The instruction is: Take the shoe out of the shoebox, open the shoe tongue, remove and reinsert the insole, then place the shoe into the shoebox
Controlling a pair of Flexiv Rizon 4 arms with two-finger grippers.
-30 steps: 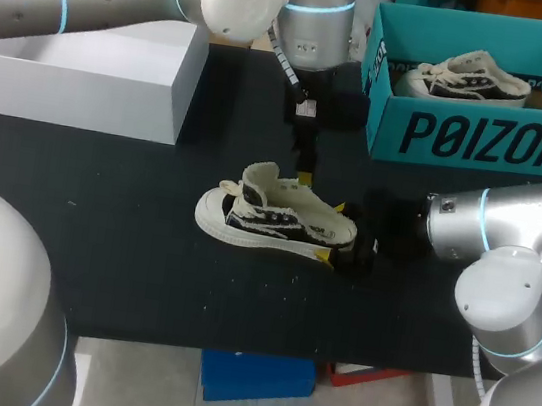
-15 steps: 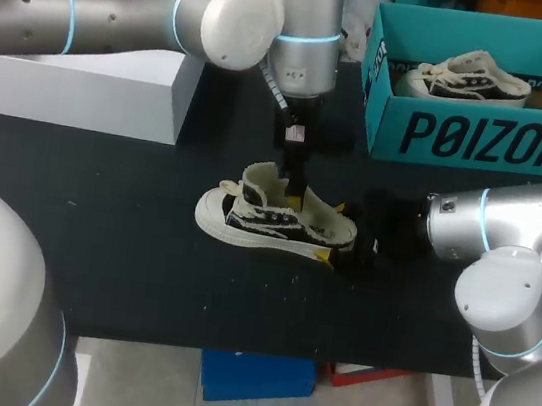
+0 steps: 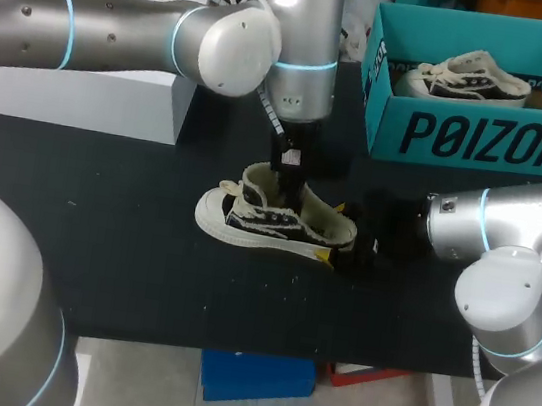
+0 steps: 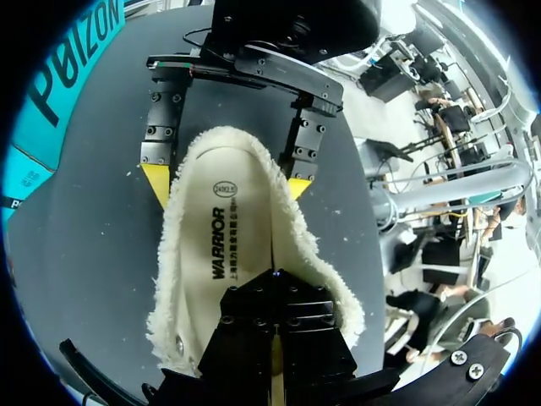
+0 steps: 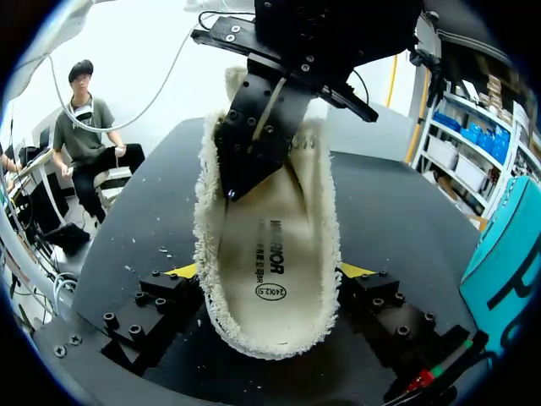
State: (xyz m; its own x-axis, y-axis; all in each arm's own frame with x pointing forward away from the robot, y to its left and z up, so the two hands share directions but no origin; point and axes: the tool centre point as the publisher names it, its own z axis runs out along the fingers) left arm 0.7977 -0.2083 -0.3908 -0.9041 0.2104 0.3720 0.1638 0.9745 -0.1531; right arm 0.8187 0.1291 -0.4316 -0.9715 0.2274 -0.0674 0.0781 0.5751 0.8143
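One shoe (image 3: 248,222) mid-table: right jaws clamp heel sides; left jaws closed inside opening; shoebox (image 3: 462,139) apart, far edge.

A black table (image 3: 140,275) is filling most of the head view, its matte top (image 5: 389,203) carrying small white flecks (image 3: 291,278) near the middle. A white box (image 3: 83,101) is sitting on its far left part, catching even light. In the wrist views the top (image 4: 84,245) is showing grey and speckled.
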